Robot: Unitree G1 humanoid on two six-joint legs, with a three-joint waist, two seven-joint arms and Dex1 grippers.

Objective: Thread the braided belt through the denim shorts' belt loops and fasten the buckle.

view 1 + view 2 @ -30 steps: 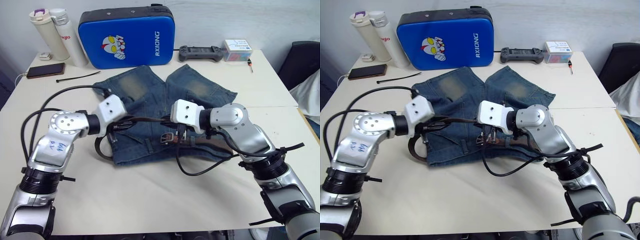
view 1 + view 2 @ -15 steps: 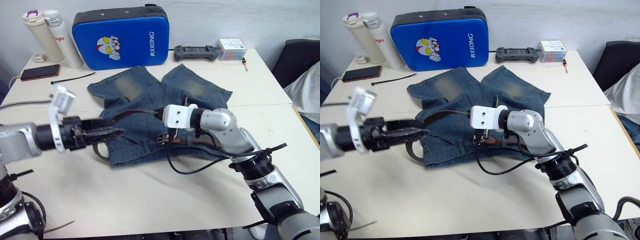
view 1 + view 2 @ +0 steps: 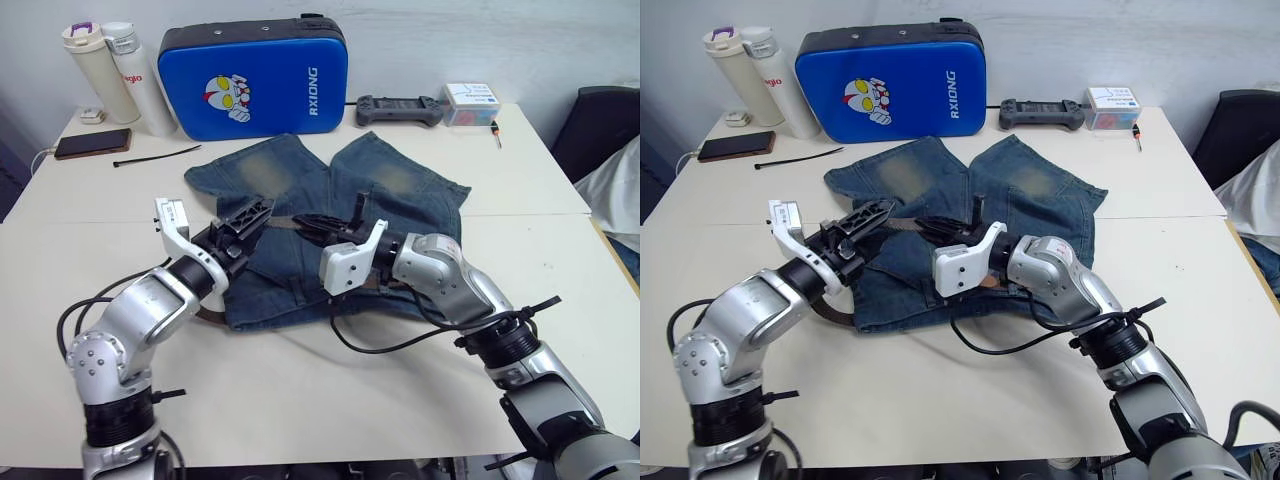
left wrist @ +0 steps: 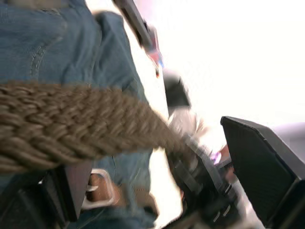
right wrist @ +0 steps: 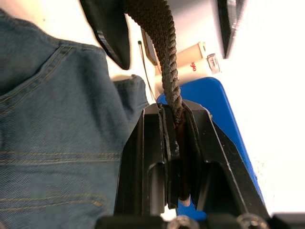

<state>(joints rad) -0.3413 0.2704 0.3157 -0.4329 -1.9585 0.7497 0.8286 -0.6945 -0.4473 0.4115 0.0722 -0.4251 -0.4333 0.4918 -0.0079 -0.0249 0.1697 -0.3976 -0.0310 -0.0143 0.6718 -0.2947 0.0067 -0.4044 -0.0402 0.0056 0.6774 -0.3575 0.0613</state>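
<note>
The faded denim shorts [image 3: 390,185] lie flat mid-table, waistband toward me. The braided belt [image 3: 287,221] runs in the air above the waistband, from my right gripper [image 3: 312,224] to my left gripper [image 3: 255,210]. In the right wrist view the two fingers [image 5: 164,138] are shut on the dark braid [image 5: 155,28]. In the left wrist view the belt [image 4: 71,119] crosses between widely parted fingers [image 4: 257,162], so that gripper is open around it. The silver buckle [image 4: 97,188] lies on the denim below. A belt end [image 3: 205,315] curls off the shorts' left edge. I cannot make out the belt loops.
A blue padded case [image 3: 255,75], two white bottles [image 3: 95,70], a phone [image 3: 92,143] and a thin black cable tie [image 3: 155,155] sit at the back left. A game controller [image 3: 400,108] and small box [image 3: 472,100] are back right. A dark chair [image 3: 605,125] stands beyond the right edge.
The head camera shifted. My left arm swung out left, then came back to the belt with its fingers parted. My right gripper turned its fingers up and leftward, still holding the belt.
</note>
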